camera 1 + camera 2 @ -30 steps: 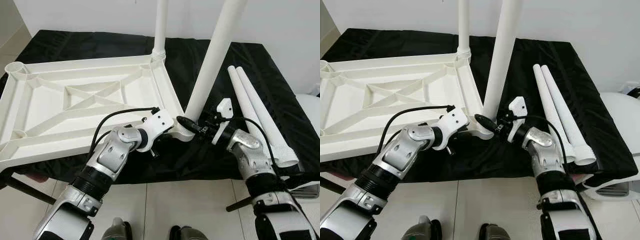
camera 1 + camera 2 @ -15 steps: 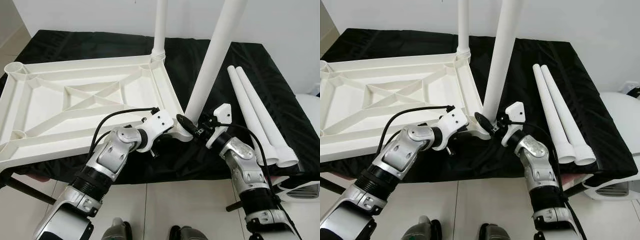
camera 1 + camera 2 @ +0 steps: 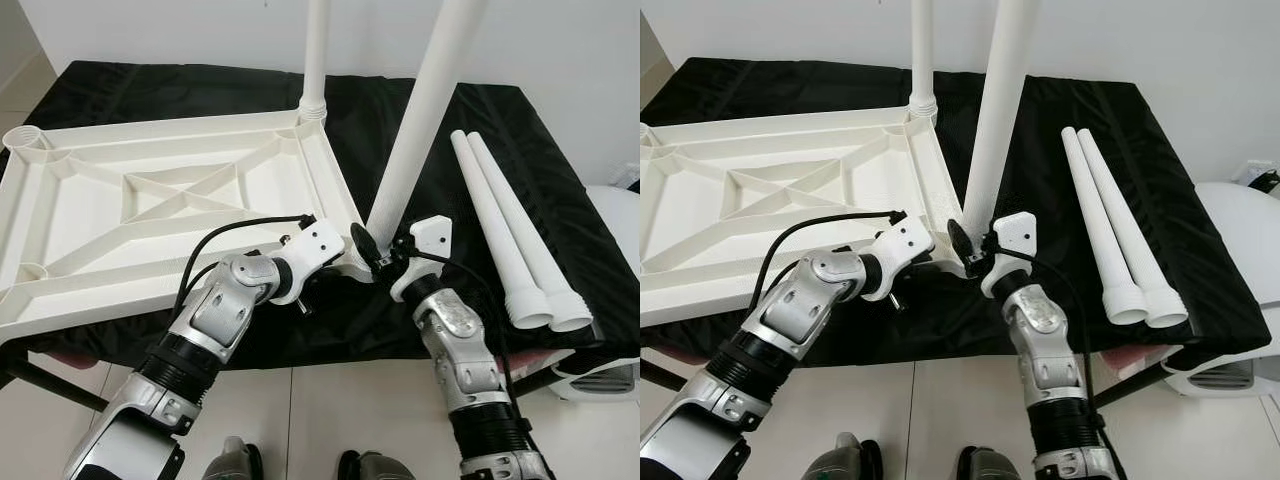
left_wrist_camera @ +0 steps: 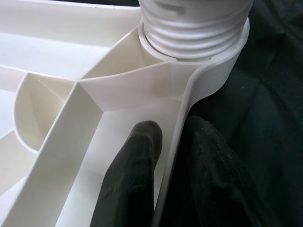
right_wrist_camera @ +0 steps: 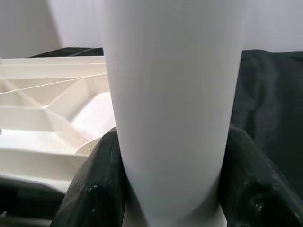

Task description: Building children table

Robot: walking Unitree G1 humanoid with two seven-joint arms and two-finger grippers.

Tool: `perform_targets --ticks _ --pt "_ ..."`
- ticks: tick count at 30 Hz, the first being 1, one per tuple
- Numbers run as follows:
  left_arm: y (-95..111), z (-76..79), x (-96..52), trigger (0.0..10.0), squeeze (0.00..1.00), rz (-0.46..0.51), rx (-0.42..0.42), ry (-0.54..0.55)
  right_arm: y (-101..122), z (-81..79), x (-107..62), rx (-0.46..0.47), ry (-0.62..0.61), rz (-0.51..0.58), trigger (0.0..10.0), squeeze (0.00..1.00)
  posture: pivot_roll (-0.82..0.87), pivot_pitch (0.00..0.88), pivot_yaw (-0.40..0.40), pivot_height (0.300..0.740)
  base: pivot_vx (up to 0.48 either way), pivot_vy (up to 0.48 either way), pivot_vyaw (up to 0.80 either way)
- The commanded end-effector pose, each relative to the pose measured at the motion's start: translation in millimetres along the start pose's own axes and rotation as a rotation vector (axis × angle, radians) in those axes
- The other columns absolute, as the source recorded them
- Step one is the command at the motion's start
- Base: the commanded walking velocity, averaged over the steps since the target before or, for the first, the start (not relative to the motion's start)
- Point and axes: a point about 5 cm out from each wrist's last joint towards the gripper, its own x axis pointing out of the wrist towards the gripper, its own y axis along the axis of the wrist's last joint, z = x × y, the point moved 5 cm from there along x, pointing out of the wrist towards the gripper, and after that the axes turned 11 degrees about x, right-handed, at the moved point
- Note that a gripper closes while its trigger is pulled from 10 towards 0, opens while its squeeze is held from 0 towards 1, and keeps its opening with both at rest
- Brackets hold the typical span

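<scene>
A white plastic tabletop (image 3: 150,200) lies upside down on a black-draped surface (image 3: 520,130) as the robot works on its near right corner, where a second leg (image 3: 420,120) stands in the corner socket (image 4: 199,42). The right end effector (image 3: 975,250) closes its two black fingers (image 5: 94,189) around the base of that leg, one on each side of the white tube, just above the socket. The left end effector (image 4: 175,175) pinches the tabletop's rim just beside the same corner, one finger inside the frame and one outside against the black cloth, steadying the piece. The wrist view shows the leg's threaded collar seated in the socket ring, with several threads still exposed, which suggests the leg is partly screwed in and not yet fully home. A first leg (image 3: 315,50) already stands upright in the far right corner, while two more legs (image 3: 515,220) lie side by side on the cloth to the right, well apart from the tabletop. The two left-hand sockets (image 3: 25,140) are still empty. The step in hand appears to be screwing in the second leg; the next move likely calls for another turn of the right wrist, keeping the leg square to the socket while the left holds the frame from twisting.
</scene>
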Motion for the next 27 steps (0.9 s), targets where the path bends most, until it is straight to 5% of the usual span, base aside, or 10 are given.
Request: perform_targets --ticks 1,11,22,23,24,25,27 --pt "-4 -0.3 -0.6 10.0 0.0 -0.02 -0.001 0.028 -14 -3.1 -2.9 0.035 -0.068 -0.048 10.0 0.0 -0.06 0.109 -0.012 0.74 0.0 0.0 0.0" --pt "-4 -1.4 -0.9 10.0 0.0 -0.02 0.0 0.029 -8 -6.8 -3.7 0.007 -0.291 0.006 10.0 0.0 -0.06 0.111 -0.013 0.74 0.0 0.0 0.0" --pt "-5 -0.5 -1.3 10.0 0.0 -0.022 0.0 0.028 -15 -9.7 -5.9 0.013 -0.316 -0.033 10.0 0.0 -0.05 0.113 -0.013 0.74 0.0 0.0 0.0" --pt "-5 -0.6 -1.5 10.0 0.0 -0.023 0.0 0.028 -15 -9.4 -5.9 0.013 -0.32 -0.032 10.0 0.89 -0.05 0.113 -0.013 0.74 0.0 0.0 0.0" --pt "-5 -0.6 -1.5 10.0 0.0 -0.023 0.0 0.028 -15 -9.4 -5.9 0.013 -0.32 -0.032 10.0 0.89 -0.05 0.113 -0.013 0.74 0.0 0.0 0.0" --pt "-5 -1.3 -1.9 10.0 0.0 -0.025 0.0 0.03 -14 -12.6 -5.1 0.031 -0.296 -0.03 10.0 1.0 -0.05 0.11 -0.015 0.74 0.0 0.0 0.0" --pt "-5 -1.8 -2.1 10.0 0.0 -0.025 -0.001 0.032 -13 -15.6 -4.1 0.051 -0.267 -0.028 10.0 1.0 -0.05 0.11 -0.015 0.74 0.0 0.0 0.0"
